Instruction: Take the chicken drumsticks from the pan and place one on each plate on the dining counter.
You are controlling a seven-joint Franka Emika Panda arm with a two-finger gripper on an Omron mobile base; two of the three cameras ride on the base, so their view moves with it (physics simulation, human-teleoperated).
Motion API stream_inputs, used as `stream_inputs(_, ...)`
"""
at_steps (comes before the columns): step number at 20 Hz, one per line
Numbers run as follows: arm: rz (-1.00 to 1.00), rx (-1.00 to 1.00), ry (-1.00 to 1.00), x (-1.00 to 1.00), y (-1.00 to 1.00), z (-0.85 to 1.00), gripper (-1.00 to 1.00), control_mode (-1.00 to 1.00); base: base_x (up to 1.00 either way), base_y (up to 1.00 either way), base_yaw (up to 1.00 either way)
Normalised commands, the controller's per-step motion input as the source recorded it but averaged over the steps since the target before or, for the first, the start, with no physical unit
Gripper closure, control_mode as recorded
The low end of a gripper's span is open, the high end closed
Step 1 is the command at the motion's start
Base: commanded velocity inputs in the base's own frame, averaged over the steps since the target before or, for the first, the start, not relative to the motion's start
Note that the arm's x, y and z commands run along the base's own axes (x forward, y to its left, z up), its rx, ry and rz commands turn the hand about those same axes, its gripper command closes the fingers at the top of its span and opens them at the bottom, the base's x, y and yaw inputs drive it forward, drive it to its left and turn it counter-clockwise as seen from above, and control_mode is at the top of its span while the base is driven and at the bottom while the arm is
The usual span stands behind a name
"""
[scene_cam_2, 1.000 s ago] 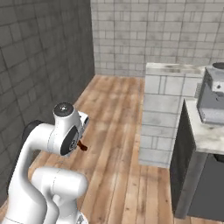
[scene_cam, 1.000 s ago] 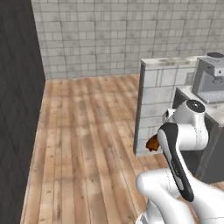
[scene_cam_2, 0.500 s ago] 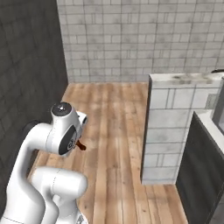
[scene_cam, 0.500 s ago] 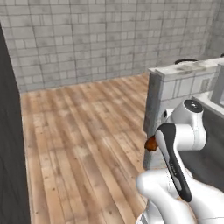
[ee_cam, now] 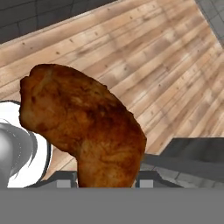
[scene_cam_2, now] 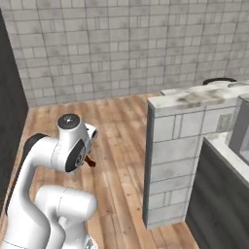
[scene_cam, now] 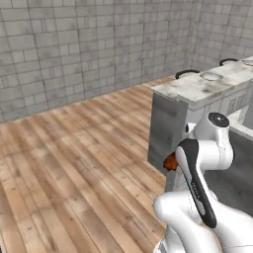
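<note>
My gripper (ee_cam: 106, 181) is shut on one reddish-brown chicken drumstick (ee_cam: 83, 127), which looms large in the hand view above the wooden floor. The arm is folded close to the base. From the left base view the drumstick (scene_cam: 170, 161) peeks out beside the gripper (scene_cam: 174, 164); from the right, a small red-brown bit of it (scene_cam_2: 90, 162) shows at the gripper (scene_cam_2: 88, 160). The marble-topped dining counter (scene_cam: 197, 89) stands ahead to the right, also seen as the dining counter (scene_cam_2: 189, 97). A pale round shape on it may be a plate (scene_cam: 212, 76). The pan is out of view.
Grey brick walls (scene_cam: 74, 49) close the room behind a wide wooden floor (scene_cam: 74, 163). Black stool backs (scene_cam: 188, 74) rise behind the counter. A dark lower cabinet (scene_cam_2: 219, 194) with a grey appliance (scene_cam_2: 240, 129) stands to the right of the counter's brick-faced end (scene_cam_2: 170, 160).
The whole picture has swung, so the base has turned: the dark wall has left the view and the counter now sits nearer the middle. The arm still holds the drumstick the same way.
</note>
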Motion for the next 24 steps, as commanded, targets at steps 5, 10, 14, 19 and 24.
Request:
stream_inputs(5, 0.00, 0.00, 0.00, 0.00, 0.00, 0.00, 1.00, 1.00, 1.00, 0.97, -0.32)
stream_inputs(10, 0.00, 0.00, 0.00, 0.00, 0.00, 0.00, 1.00, 1.00, 1.00, 1.00, -0.33)
stream_inputs(14, 0.00, 0.00, 0.00, 0.00, 0.00, 0.00, 1.00, 1.00, 1.00, 1.00, -0.34)
stream_inputs(19, 0.00, 0.00, 0.00, 0.00, 0.00, 0.00, 1.00, 1.00, 1.00, 1.00, -0.37)
stream_inputs(24, 0.00, 0.00, 0.00, 0.00, 0.00, 0.00, 1.00, 1.00, 1.00, 0.99, -0.37)
